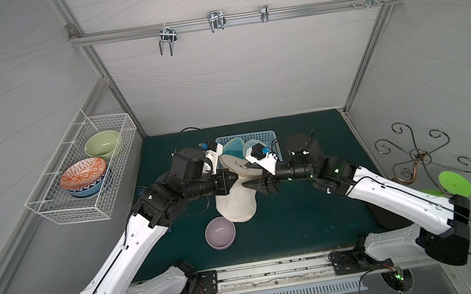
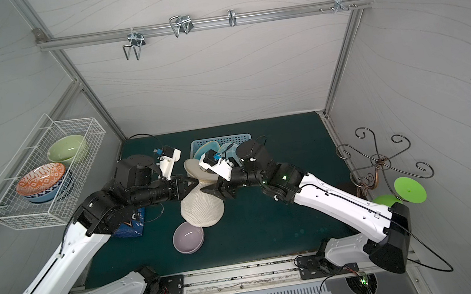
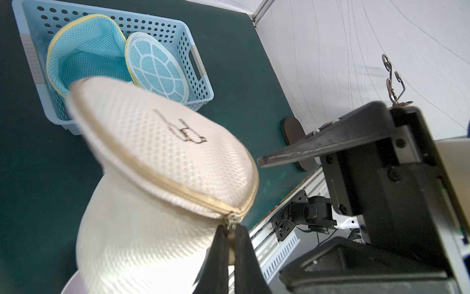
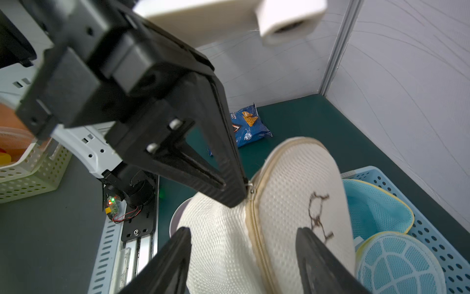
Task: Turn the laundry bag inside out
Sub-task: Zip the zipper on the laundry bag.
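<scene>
Left gripper (image 3: 231, 227), clamped on the zipper pull (image 3: 232, 219) of the laundry bag (image 3: 152, 152), looks ready to unzip; right gripper (image 4: 243, 230), jaws spread astride the bag, must first brace it

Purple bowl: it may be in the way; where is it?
In a top view the purple bowl sits on the green mat, just nearer the robot than the laundry bag.

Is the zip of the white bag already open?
No, in the left wrist view the zip runs closed along the rim of the bag up to the pull, which the left gripper pinches.
</scene>
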`<state>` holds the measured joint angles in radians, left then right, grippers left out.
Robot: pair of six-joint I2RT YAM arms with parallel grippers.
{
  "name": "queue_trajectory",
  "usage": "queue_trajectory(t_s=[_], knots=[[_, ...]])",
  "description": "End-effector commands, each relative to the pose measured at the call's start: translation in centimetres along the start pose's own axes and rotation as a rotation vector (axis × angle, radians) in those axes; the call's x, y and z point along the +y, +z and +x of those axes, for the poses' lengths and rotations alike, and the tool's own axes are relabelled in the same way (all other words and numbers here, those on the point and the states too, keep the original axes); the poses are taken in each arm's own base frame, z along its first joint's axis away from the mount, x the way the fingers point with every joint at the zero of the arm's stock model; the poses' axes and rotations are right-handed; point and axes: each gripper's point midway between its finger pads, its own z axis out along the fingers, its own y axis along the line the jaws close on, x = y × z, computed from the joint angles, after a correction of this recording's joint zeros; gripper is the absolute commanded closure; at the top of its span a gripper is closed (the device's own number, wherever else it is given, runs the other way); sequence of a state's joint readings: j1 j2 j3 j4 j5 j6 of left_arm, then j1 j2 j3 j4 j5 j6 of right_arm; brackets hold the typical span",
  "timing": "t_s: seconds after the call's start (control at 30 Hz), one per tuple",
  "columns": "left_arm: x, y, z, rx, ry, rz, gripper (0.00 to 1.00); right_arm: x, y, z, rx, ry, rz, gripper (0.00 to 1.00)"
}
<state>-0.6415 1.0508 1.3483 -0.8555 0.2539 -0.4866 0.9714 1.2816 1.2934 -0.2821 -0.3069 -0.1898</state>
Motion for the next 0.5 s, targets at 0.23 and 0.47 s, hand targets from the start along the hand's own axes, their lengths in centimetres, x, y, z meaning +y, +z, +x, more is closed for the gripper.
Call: queue_trajectory(t_s=[0.23,0.47], knots=[[-1.9,-0.9,-2.3,-0.081,0.011,0.059,1.0,2.3,1.9,2.4,0.091,-0.024,-0.059,0.55],[0.6,-1.7,-2.5,-0.117,0.026,-0.066,1.0,2.3,0.5,1.5,0.03,-0.021,-0.026,1.0]])
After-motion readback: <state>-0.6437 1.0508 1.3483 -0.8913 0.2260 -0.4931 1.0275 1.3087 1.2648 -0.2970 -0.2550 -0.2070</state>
